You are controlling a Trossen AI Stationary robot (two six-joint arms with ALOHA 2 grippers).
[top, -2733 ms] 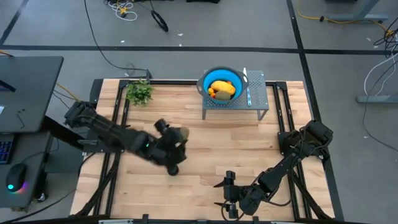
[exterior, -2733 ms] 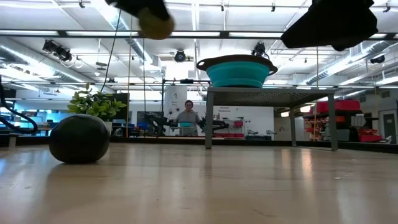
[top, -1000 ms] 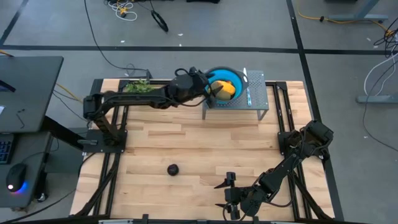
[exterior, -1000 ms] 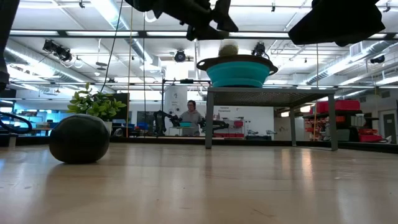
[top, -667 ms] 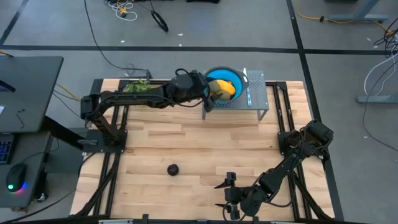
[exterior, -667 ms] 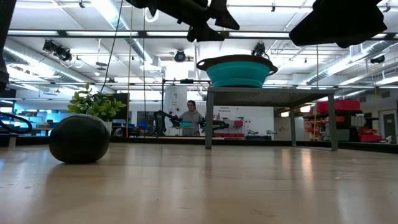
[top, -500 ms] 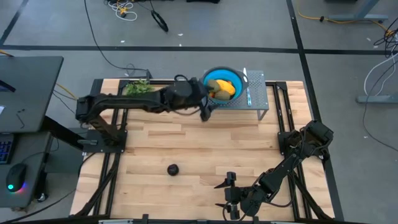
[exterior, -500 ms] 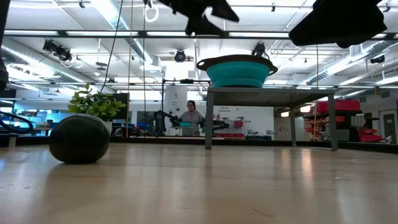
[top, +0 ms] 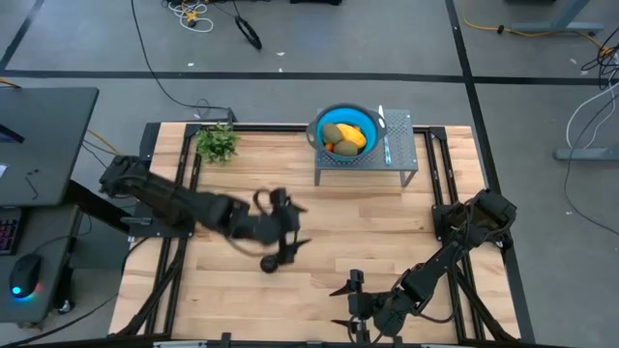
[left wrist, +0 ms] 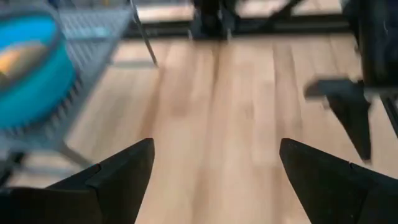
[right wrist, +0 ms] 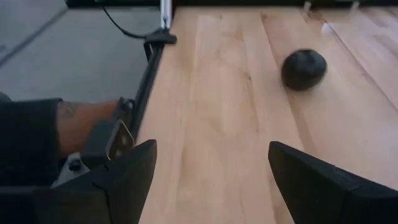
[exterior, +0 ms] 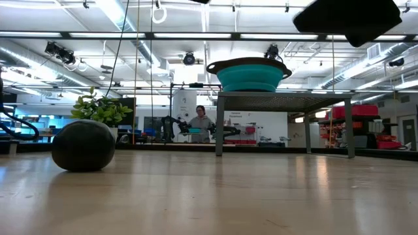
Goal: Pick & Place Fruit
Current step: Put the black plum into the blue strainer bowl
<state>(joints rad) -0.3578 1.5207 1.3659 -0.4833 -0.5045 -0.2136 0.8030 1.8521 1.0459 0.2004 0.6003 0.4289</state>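
Plant sprig (top: 218, 143) at the worktop's (top: 387, 217) 10 o'clock corner. Left gripper (top: 295, 229) high over the worktop at about 7 o'clock from centre, jaws spread wide, nothing between them. Blackish round fruit (top: 270, 263) on the wood just beside that gripper, at its 7 o'clock, not held. Blue bowl (top: 366, 120) on the grey wire stand (top: 406, 159) at 12 o'clock; inside it, the elongated yellow-orange piece (top: 352, 138), two olive-green ovals (top: 332, 132) and small orange-red pieces. Right gripper (top: 346, 302) parked at 6 o'clock near the front edge, jaws wide apart, empty.
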